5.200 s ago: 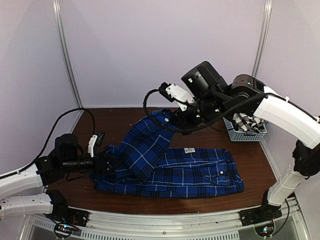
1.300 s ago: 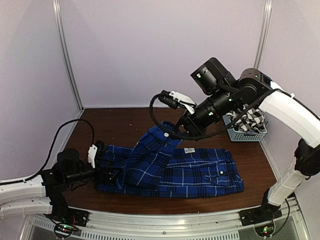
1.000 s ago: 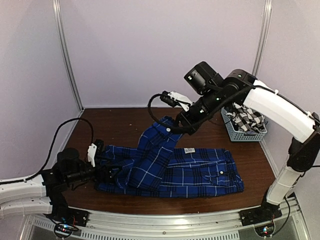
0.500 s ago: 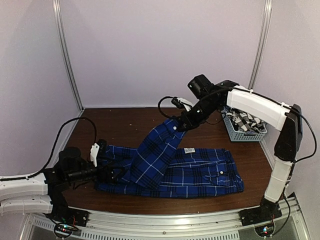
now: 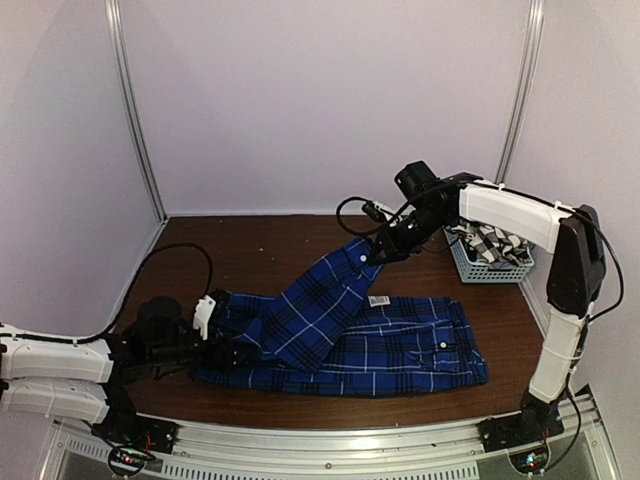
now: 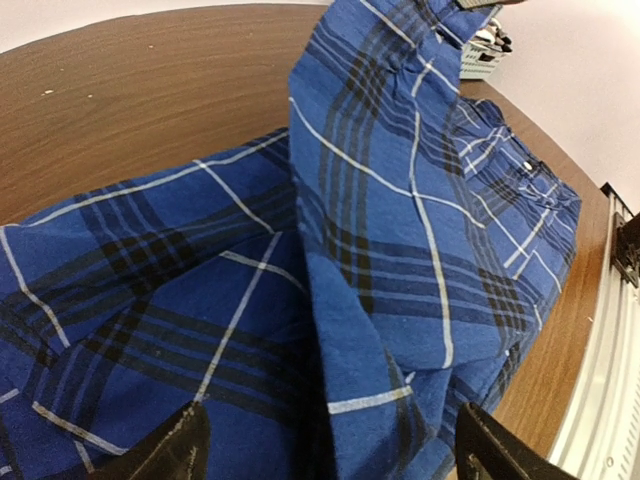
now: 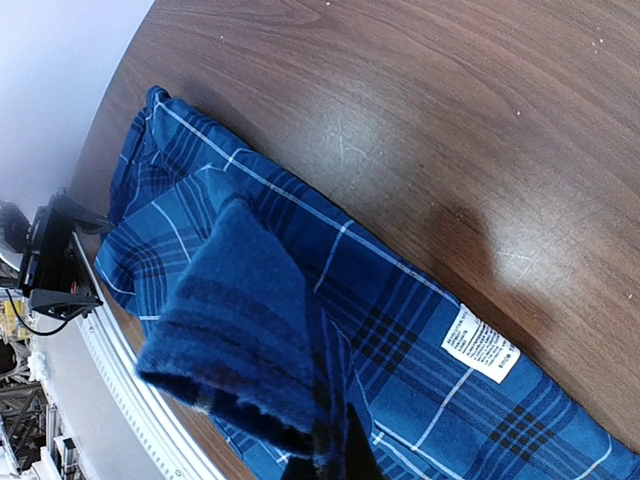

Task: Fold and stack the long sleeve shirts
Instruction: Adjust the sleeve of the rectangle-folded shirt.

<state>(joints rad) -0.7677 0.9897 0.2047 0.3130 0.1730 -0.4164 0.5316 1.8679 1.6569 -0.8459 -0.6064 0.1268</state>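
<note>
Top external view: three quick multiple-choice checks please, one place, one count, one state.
1. Where is the black-and-white check cloth shirt? A) in the small grey slotted plastic basket B) flat at table centre C) on the back wall
2. How many shirts lie spread on the brown wooden table? A) three B) two C) one
3. The right hand is: A) open over the basket B) shut on the sleeve of the royal-blue plaid cloth shirt C) flat on the table

1 A: check cloth fills the basket.
2 C: only the blue plaid one lies there.
3 B: the sleeve end rises off the table into its grip.
</note>
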